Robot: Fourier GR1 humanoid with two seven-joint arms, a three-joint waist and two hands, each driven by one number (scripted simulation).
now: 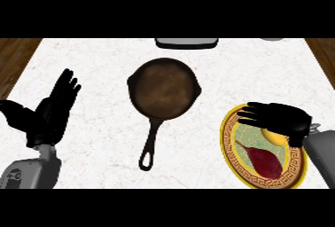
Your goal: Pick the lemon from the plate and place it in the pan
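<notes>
While the lemon [275, 137] sits on the gold-rimmed plate [227, 146] at near right, right hand [280, 117] lies over its far part. Cannot tell if it has hold or how far open it is. Pan [163, 91] left of plate, apart, mid-counter, handle pointing near. Left hand [52, 111] rests at left edge, spread, holding nothing. White marble counter [98, 146] underneath.
</notes>
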